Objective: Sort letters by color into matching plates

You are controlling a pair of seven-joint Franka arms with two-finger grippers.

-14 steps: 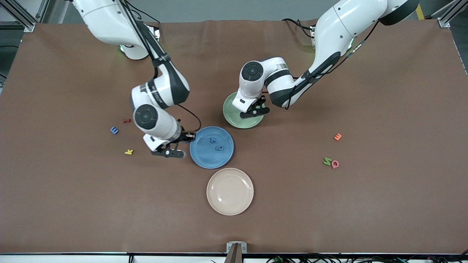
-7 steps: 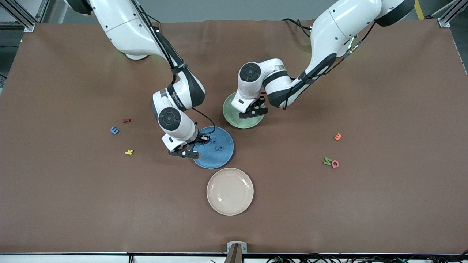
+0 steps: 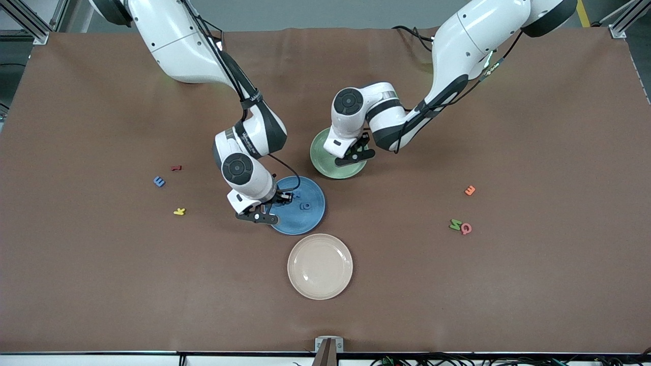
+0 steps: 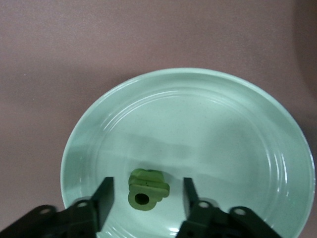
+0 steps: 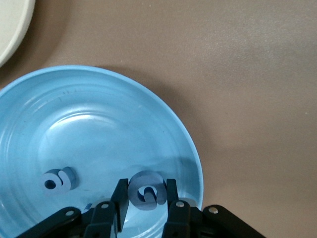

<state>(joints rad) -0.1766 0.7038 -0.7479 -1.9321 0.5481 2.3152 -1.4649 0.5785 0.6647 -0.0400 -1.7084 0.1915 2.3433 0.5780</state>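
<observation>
1 curly blue letter (image 5: 146,191) sits pinched in right claw (image 5: 146,201).

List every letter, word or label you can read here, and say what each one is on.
"E": the blue letter on the table is itself the character.
"K": the yellow letter.
"M": the green letter, touching a pink letter that is too unclear to read.
Print on the right arm's wrist: too small to read.
Other letters: unreadable.
</observation>
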